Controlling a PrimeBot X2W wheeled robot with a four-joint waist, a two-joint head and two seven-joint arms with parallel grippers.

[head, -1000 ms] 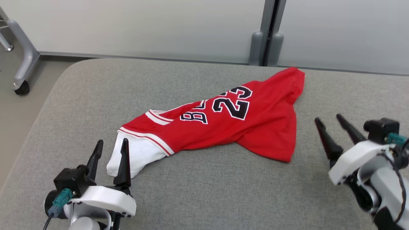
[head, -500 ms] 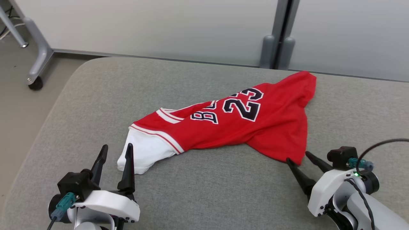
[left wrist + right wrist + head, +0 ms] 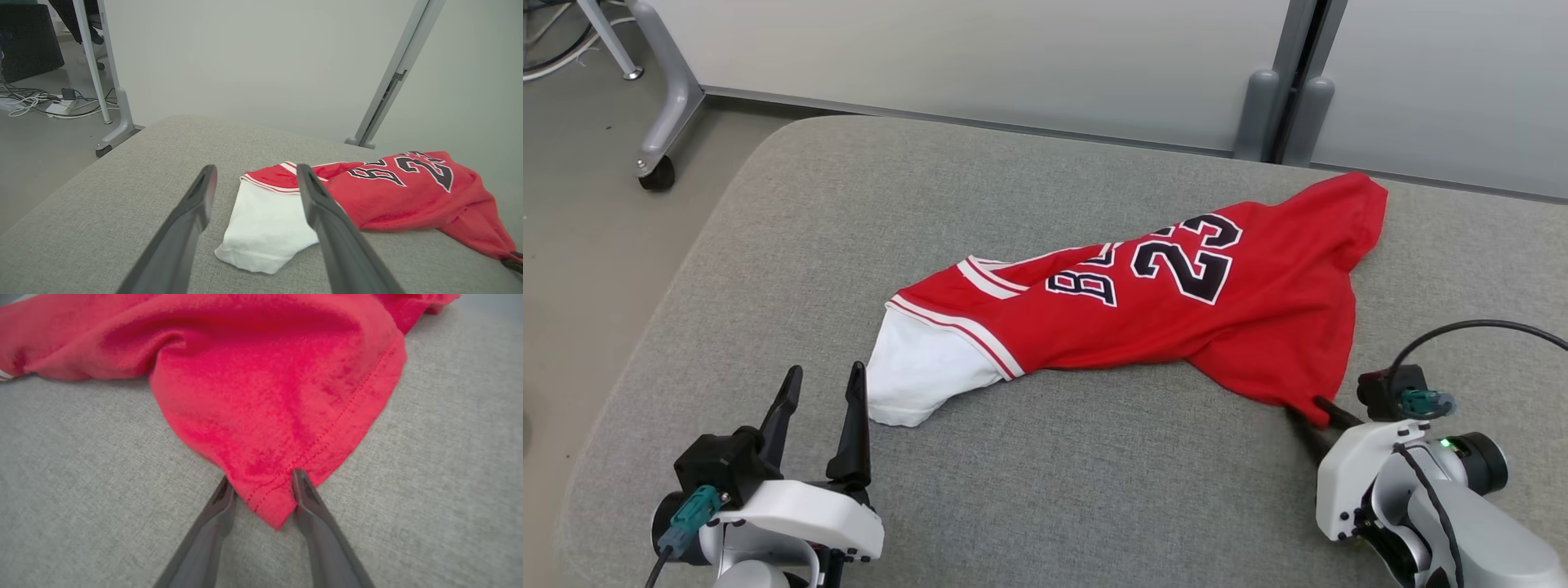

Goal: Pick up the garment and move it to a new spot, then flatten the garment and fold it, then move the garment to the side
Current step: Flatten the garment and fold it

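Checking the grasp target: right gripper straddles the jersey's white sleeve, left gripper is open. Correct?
No. The right gripper straddles the red hem corner of the jersey, as the right wrist view shows; the white sleeve lies by the left gripper, which is open.

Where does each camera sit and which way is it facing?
Head view: on the head, facing down at the red jersey on the grey cushion; left gripper and right gripper below.
Left wrist view: on that wrist, facing along its fingers to the white sleeve.
Right wrist view: on that wrist, close on the hem corner between its fingers.
Shared: head and left wrist show that sleeve.
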